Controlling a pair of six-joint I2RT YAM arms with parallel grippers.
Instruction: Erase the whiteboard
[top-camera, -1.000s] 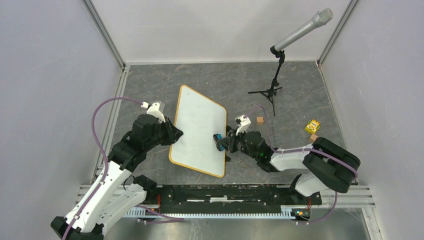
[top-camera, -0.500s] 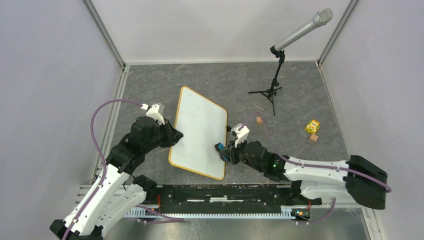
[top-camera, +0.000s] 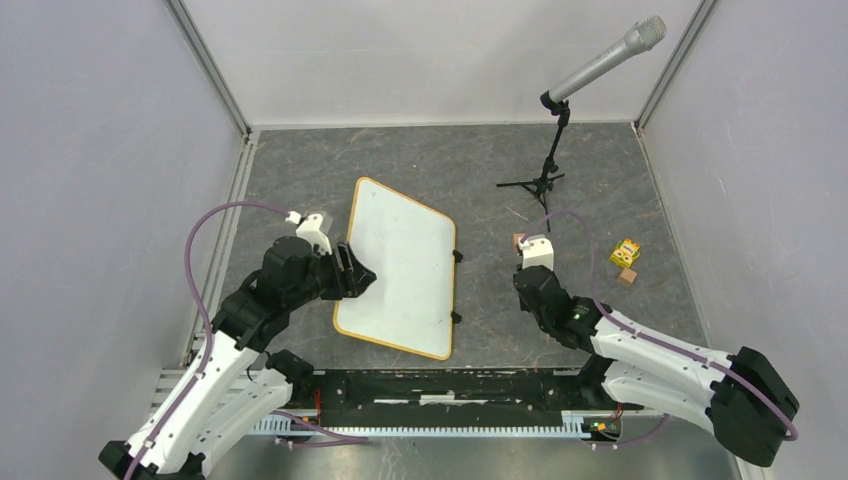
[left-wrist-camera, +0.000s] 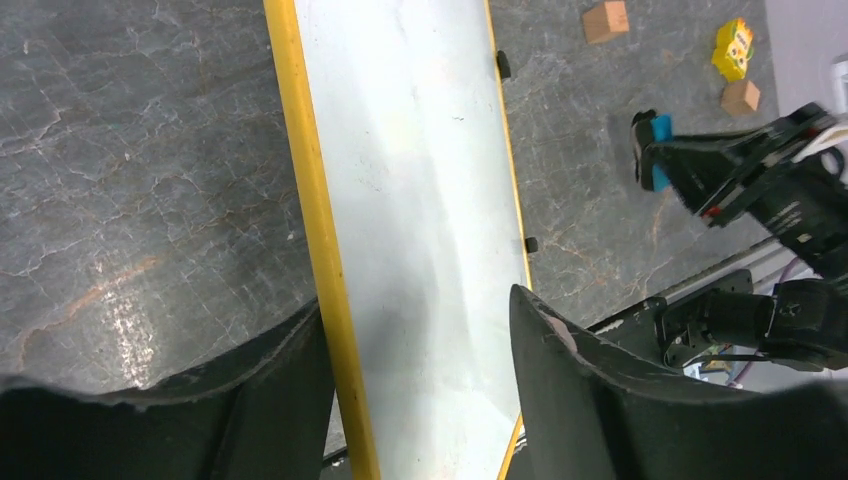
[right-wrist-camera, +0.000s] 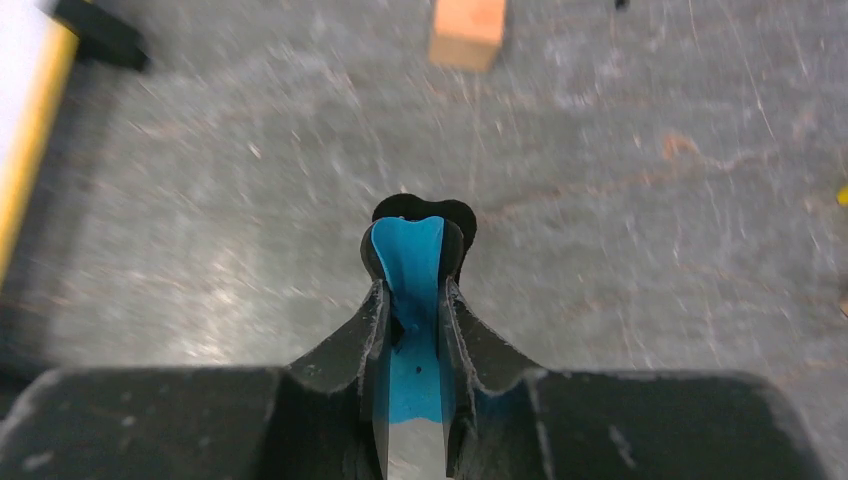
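Observation:
The whiteboard (top-camera: 400, 262) lies in the middle of the table, white with a yellow frame; no writing shows on it, only faint smudges. My left gripper (top-camera: 362, 280) is at its left edge, open. In the left wrist view the board (left-wrist-camera: 400, 150) and its yellow edge show between the spread fingers of the left gripper (left-wrist-camera: 415, 300). My right gripper (right-wrist-camera: 412, 285) is shut on a blue eraser (right-wrist-camera: 408, 250) and hangs over bare table to the right of the board. The eraser (left-wrist-camera: 660, 130) also shows in the left wrist view.
A microphone on a tripod stand (top-camera: 548, 170) stands at the back right. A wooden cube (top-camera: 519, 241) lies just ahead of the right gripper. A yellow toy block (top-camera: 625, 251) and another wooden cube (top-camera: 626, 276) lie further right. Two black clips (top-camera: 457, 256) stick out from the board's right edge.
My left gripper has opened and let go of the board's left edge. My right arm has swung away from the board's right edge to the right, still holding the eraser.

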